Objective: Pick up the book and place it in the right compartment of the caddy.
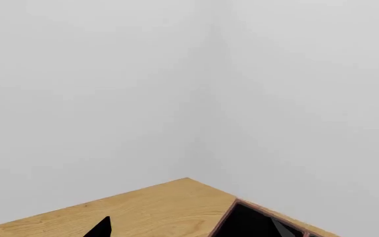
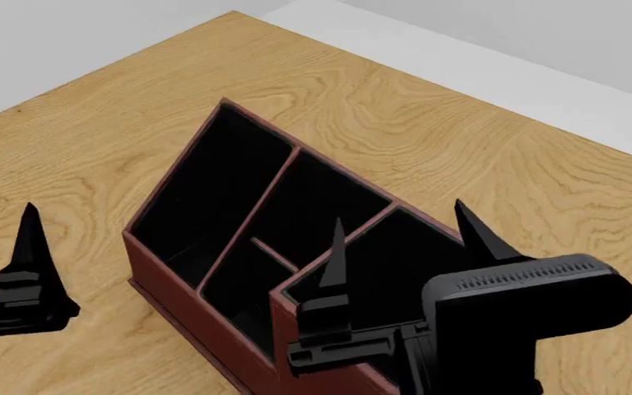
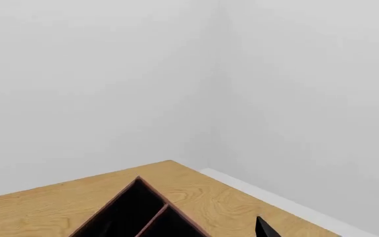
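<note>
Caddy point(image 2: 201, 239) sits diagonal on wood surface point(image 2: 404, 99), 4 black compartments. Right end effector point(image 2: 404, 239) fingers apart, above the right compartment point(image 2: 388, 255). Left end effector point(image 2: 29, 263) beside caddy; both fingers show, apart. Book not visible.

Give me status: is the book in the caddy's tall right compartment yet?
Cannot confirm. No book shows in any view. The right gripper is open and empty over the right compartment of the caddy, whose inside is just dark. The left gripper is over the table, holding nothing visible. Whether placing remains is unclear.
</note>
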Tool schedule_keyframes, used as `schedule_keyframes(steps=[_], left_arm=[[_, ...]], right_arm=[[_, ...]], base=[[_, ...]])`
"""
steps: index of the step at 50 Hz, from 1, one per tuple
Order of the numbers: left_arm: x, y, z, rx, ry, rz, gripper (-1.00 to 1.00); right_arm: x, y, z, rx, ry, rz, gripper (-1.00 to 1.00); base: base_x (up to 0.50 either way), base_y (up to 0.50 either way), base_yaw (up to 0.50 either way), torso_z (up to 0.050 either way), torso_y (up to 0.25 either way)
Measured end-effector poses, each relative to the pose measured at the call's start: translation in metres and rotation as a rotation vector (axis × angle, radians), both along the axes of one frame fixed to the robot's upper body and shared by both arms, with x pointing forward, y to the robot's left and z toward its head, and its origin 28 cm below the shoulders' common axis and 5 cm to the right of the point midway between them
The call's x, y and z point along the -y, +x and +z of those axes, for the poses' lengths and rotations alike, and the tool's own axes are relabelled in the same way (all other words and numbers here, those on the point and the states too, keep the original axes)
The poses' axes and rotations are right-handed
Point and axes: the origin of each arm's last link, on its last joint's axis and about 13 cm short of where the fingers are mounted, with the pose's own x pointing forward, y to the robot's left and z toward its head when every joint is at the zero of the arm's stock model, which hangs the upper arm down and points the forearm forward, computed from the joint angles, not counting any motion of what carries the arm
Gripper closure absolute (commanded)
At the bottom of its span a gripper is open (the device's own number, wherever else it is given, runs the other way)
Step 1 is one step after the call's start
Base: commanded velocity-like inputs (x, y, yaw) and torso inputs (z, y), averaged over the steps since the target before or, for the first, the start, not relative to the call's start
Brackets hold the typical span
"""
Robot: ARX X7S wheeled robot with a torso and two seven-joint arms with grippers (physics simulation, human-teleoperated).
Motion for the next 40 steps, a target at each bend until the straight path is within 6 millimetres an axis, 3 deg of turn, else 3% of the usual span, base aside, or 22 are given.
schedule_keyframes(steps=[10, 18, 30, 40], left_arm=[[-0.007, -0.005, 0.011, 0.023, -0.013, 0.032, -1.0], [-0.012, -0.007, 0.017, 0.044, -0.024, 0.049, -1.0], [-0.017, -0.009, 0.023, 0.061, -0.037, 0.063, -1.0], [-0.019, -0.01, 0.025, 0.065, -0.043, 0.064, -1.0]], right_arm=[[-0.017, -0.008, 0.043, -0.164, 0.025, -0.029, -1.0], [-0.032, -0.024, 0.067, -0.232, -0.064, 0.041, -1.0], [-0.034, -0.035, 0.092, -0.338, -0.182, 0.139, -1.0], [-0.034, -0.031, 0.1, -0.489, -0.225, 0.213, -1.0]], base=[[0.0, 0.0, 0.0, 0.0, 0.0], [0.0, 0.0, 0.0, 0.0, 0.0], [0.0, 0.0, 0.0, 0.0, 0.0], [0.0, 0.0, 0.0, 0.0, 0.0]])
